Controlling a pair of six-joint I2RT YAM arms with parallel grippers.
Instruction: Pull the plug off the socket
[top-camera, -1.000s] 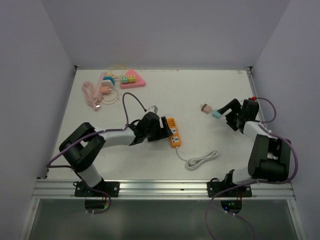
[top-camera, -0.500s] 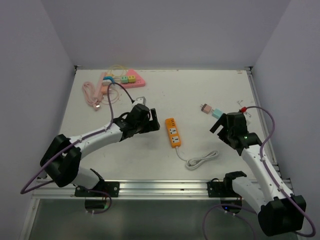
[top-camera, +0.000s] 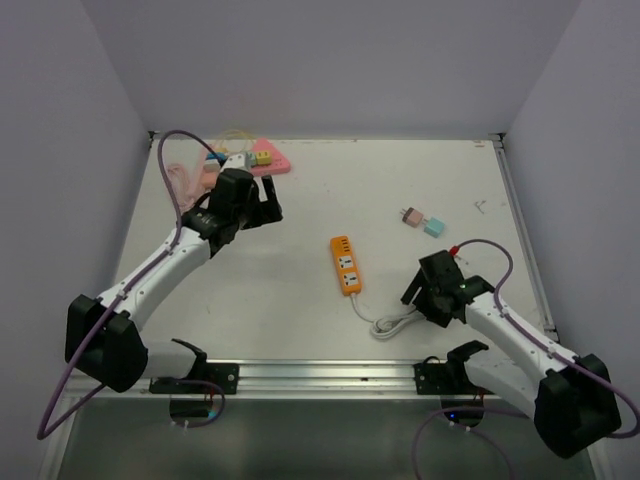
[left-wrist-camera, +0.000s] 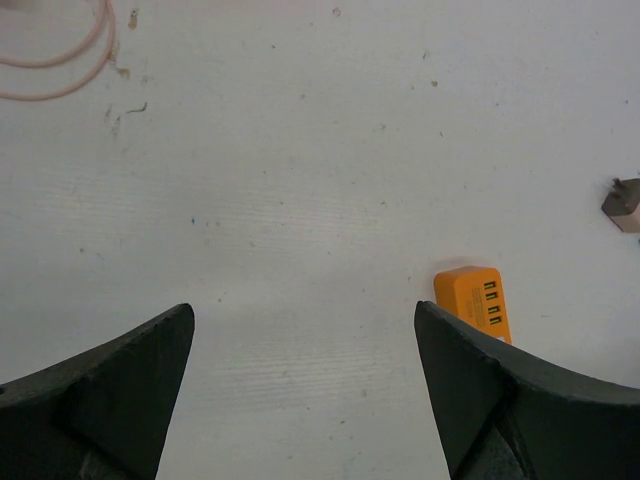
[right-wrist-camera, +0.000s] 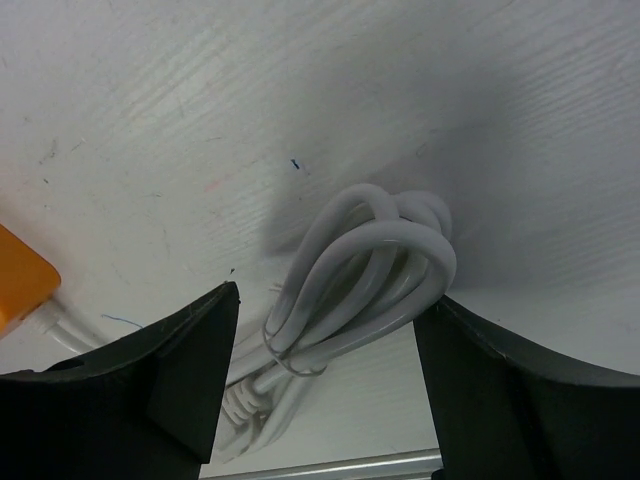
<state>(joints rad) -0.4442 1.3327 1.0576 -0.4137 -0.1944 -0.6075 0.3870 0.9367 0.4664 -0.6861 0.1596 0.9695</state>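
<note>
The orange socket strip (top-camera: 346, 265) lies mid-table with nothing plugged into it; its end also shows in the left wrist view as the socket (left-wrist-camera: 473, 300). The small pink-and-teal plug (top-camera: 423, 221) lies by itself to the right, apart from the strip, and at the right edge as the plug (left-wrist-camera: 622, 204). My left gripper (top-camera: 268, 208) hangs open over bare table at the far left, nothing between its fingers (left-wrist-camera: 302, 312). My right gripper (top-camera: 415, 298) is open above the strip's bundled white cord (right-wrist-camera: 370, 268), fingers either side of it.
A pink triangular block (top-camera: 262, 157) with small coloured adapters and a coiled pink cable (top-camera: 185, 186) sit at the far left corner. The white cord bundle (top-camera: 402, 321) lies near the front rail (top-camera: 320, 375). White walls enclose the table.
My left arm has swung away from the orange strip to the far left. My right arm has drawn back from the plug toward the near edge, over the cord. The plug stays on the table.
</note>
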